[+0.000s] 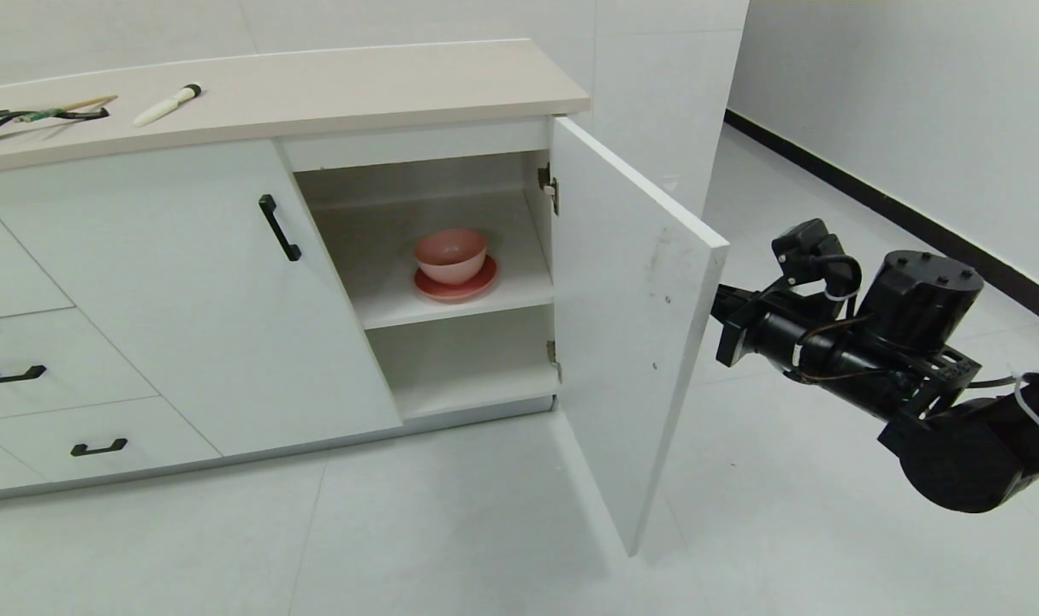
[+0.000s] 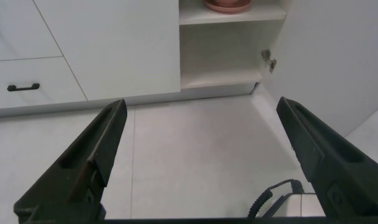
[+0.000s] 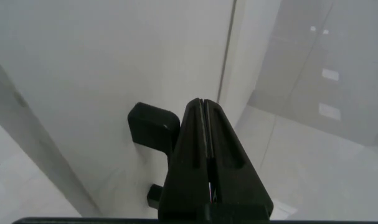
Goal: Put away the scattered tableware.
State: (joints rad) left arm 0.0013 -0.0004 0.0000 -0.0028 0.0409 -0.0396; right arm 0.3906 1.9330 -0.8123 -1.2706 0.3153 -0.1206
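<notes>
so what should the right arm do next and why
Probably push the cabinet door shut with the right gripper: the pink bowl sits on the plate on the shelf, the door stands wide open, and the shut gripper is at its outer face by the handle.

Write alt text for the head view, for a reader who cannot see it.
A white floor cabinet stands with one door swung open, showing a pink bowl on a red plate on the upper shelf. The robot's right arm sits at the door's outer face.

Pink bowl point(image 1: 449, 254) sits upright on red plate point(image 1: 456, 287); both on cabinet's upper shelf point(image 1: 384, 295).
</notes>
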